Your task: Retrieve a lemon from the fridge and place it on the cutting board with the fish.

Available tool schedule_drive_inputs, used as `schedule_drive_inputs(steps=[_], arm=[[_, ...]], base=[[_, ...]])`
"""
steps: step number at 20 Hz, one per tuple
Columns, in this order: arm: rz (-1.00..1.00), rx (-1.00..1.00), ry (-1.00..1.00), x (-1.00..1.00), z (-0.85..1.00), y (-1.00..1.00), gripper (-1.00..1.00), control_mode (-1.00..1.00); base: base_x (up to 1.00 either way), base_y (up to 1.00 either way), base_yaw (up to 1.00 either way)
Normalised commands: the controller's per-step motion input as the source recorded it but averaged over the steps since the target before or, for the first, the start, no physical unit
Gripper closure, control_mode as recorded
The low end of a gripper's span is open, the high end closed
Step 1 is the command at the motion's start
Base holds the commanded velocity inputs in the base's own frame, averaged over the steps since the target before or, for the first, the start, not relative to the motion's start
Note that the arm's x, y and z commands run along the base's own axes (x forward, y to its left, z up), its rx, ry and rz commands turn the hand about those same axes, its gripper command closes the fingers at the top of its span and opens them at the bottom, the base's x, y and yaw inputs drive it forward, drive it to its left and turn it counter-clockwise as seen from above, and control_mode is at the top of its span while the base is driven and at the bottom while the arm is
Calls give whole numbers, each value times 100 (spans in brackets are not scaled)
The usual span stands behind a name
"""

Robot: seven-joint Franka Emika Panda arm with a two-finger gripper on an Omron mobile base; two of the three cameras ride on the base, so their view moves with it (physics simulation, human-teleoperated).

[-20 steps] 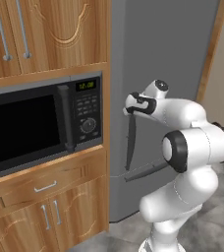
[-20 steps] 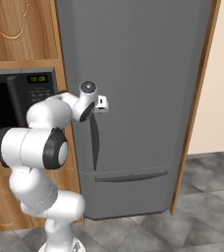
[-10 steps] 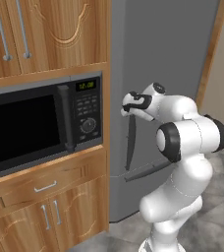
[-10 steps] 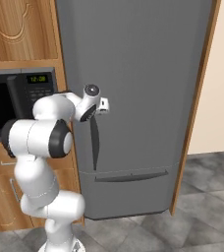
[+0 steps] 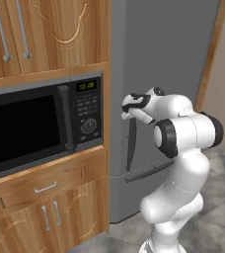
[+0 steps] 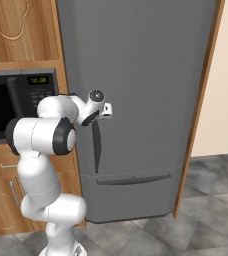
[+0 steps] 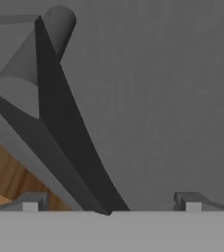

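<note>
You had the fridge (image 6: pixel 151 75) shut, so the lemon's place could not be told. Your gripper (image 7: pixel 109 199) stood wide open and empty at the top of the dark handle (image 6: pixel 96 150), near the door's left edge. Since a second before, the elbow had swung up while the hand stayed at the handle.

Your gripper (image 7: pixel 109 202) spread wide, fingertips (image 7: pixel 31 202) low in the frame, close to the grey fridge (image 7: pixel 158 98) door, its dark curved handle (image 7: pixel 70 133) slanting between them, wooden cabinet (image 7: pixel 6 177) strip at lower left
</note>
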Motion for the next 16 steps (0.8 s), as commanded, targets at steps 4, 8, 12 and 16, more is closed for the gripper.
schedule_drive_inputs(steps=[4,8,12,16], arm=[[0,1,-1,4,-18,6,-100,-100],[0,0,-1,2,-8,6,100,-100],[0,0,0,0,0,12,100,-100],[0,0,0,-10,-4,-3,100,-100]], base=[[0,0,0],[0,0,0],[0,0,0],[0,0,0]])
